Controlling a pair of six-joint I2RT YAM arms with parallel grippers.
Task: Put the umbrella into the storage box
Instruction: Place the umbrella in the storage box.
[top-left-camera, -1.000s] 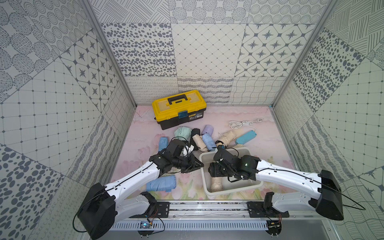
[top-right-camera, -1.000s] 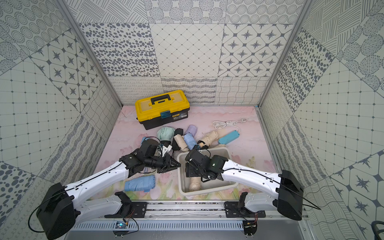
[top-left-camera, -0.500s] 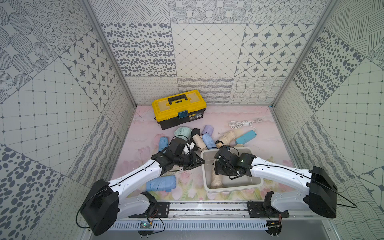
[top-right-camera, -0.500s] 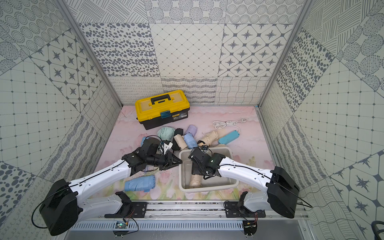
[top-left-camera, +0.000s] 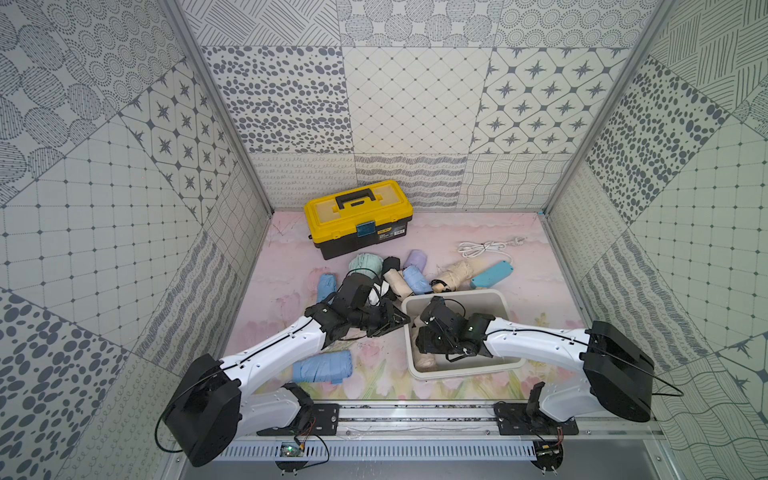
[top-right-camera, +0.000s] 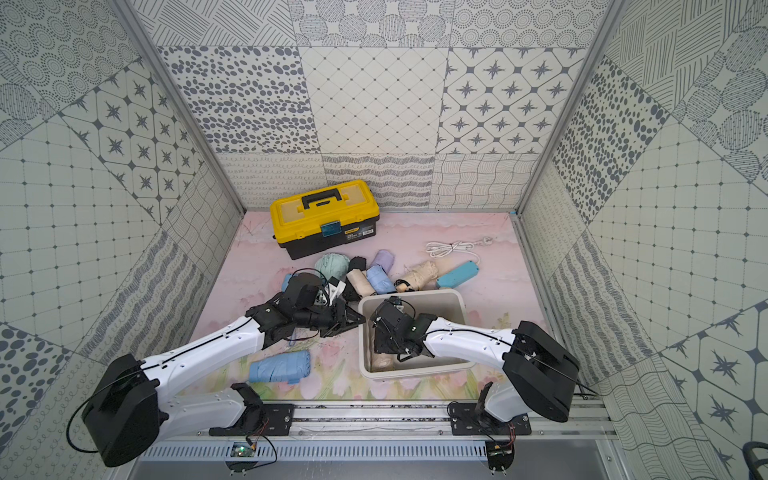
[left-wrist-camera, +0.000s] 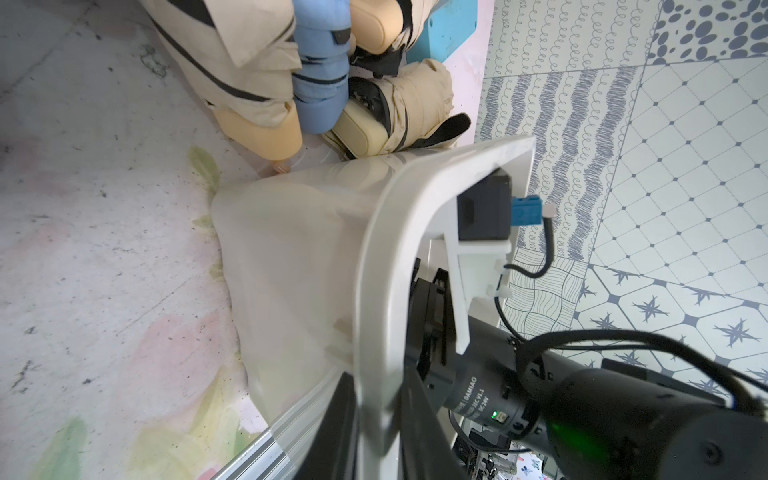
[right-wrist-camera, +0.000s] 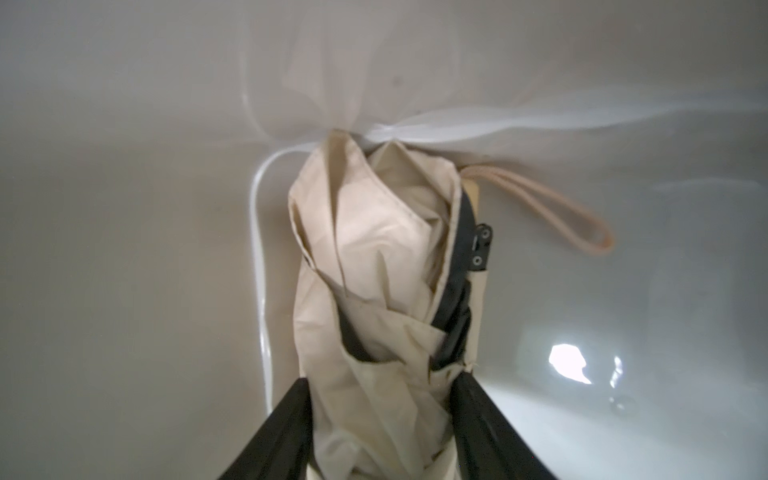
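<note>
Inside storage box (top-left-camera: 478, 305), umbrella (top-left-camera: 424, 362) mostly hidden

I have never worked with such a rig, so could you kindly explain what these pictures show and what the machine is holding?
These are two white robot arms on a rail, each ending in a black claw. Two pictures look down on the whole scene from nearly the same spot; the other two come from a camera on each wrist. On the flowered mat lie a yellow toolbox, a white cable, a pile of folded umbrellas, a blue umbrella by itself, and a white storage box. The left claw is shut on the box's rim. The right claw, down inside the box, grips a beige umbrella.
</note>
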